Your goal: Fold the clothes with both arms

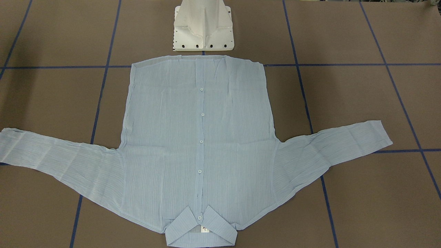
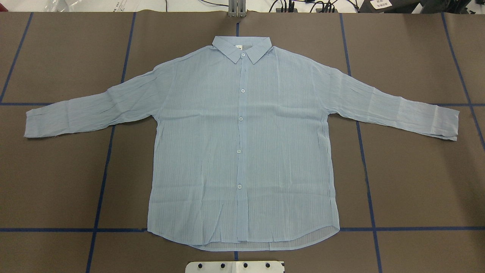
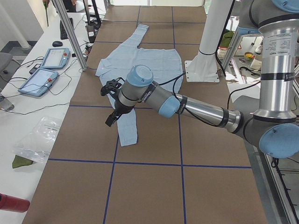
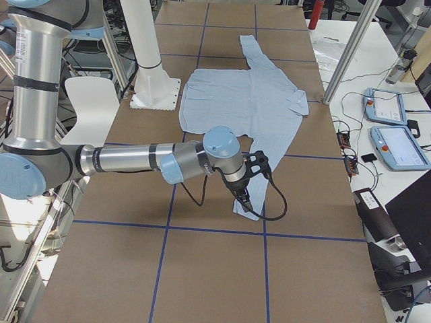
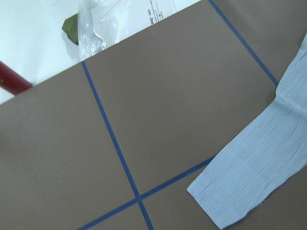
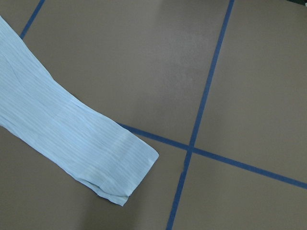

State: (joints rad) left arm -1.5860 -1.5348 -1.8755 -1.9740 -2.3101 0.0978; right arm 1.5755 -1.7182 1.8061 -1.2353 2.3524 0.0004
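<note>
Pale-blue, finely striped shirt (image 2: 284,151); brown table (image 2: 416,182)

My brown worktop (image 2: 416,182) is crossed by a grid of blue tape lines (image 2: 103,182). A white pedestal (image 1: 203,31) stands on it, at the middle of its robot-side edge. Along the opposite edge of the brown worktop runs a white side worktop (image 3: 23,100). On that I see two blue-cased tablets (image 3: 56,58) with cables, a dark mouse (image 3: 57,44), a clear plastic bag (image 3: 37,140), something green (image 3: 19,161) that I cannot identify, and a red cylinder (image 3: 11,203). A metal post (image 3: 70,35) rises at the brown worktop's edge on that same side.
</note>
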